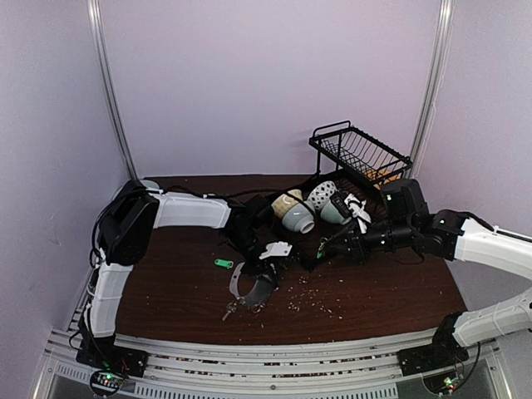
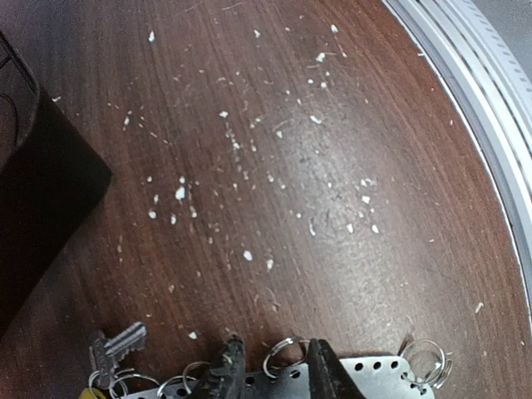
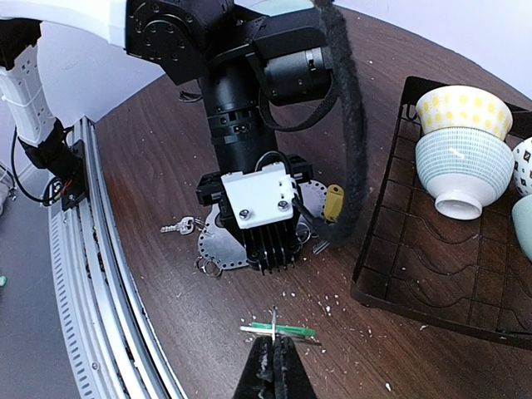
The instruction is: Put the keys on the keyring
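- a loose green-tagged key [image 1: 223,263] lies flat on the dark wooden counter [image 1: 166,291], just left of the left arm's wrist and touching nothing.
- the flat silver-grey perforated keyring [image 1: 249,289] rests on the counter near the front edge. a plain silver key [image 2: 116,345] hangs at its near-left rim.
- the left fingers [image 2: 274,342] stand right over the keyring. they are apart, straddling one small split ring [image 2: 269,362] on its rim, with no clamp on it visible.
- the right fingers [image 3: 274,345] are pressed together on a thin green-headed key [image 3: 287,330], whose long axis lies crosswise to them.
- the keyring lies straight ahead of that held key, a short way off, so the right arm looks like the carrier and the left the steadier.
- a black wire tray [image 3: 378,303] holding bowls crowds the right side. bare counter lies between the right fingers and the keyring.
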`<state>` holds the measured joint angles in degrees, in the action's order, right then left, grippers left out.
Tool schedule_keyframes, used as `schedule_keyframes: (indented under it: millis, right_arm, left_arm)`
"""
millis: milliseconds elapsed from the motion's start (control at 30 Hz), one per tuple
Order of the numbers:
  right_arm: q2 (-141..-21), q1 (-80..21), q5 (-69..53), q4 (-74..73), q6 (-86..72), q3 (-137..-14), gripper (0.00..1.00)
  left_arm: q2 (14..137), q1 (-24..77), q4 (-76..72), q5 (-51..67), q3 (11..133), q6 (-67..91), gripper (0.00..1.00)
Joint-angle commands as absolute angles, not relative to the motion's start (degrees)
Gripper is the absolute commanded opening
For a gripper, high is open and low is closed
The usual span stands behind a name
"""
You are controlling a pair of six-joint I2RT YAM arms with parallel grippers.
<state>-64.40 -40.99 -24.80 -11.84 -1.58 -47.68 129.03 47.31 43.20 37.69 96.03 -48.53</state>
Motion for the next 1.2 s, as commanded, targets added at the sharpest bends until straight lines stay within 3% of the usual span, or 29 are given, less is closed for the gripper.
schedule_keyframes:
  millis: [0, 600, 700, 900, 1167]
  right_arm:
    - [-64.18, -40.53, -26.06, -11.05, -1.33, -47.11, 0.0]
    - [-63.51, -40.12, -26.15, -10.58, -1.41, -46.71, 0.0]
    - [-63.55, -40.03, -26.04, -10.9, -1.37, -46.76, 0.0]
    - [-63.46, -39.69, -26.19, -10.64, -1.4, -46.89, 0.0]
    - [-62.87, -39.46, -26.19, -10.55, -1.41, -46.88, 0.0]
  left_arm:
    - [129.89, 47.55, 43.52, 36.64, 98.01, -49.14, 0.26]
    - [133.05, 48.65, 46.27, 34.59, 100.35, -50.97, 0.28]
    - [133.2, 48.95, 47.13, 34.14, 100.38, -51.24, 0.23]
    - [131.64, 48.96, 48.6, 33.83, 100.08, -51.27, 0.0]
    - [119.02, 48.96, 26.24, 30.23, 89.47, -31.52, 0.0]
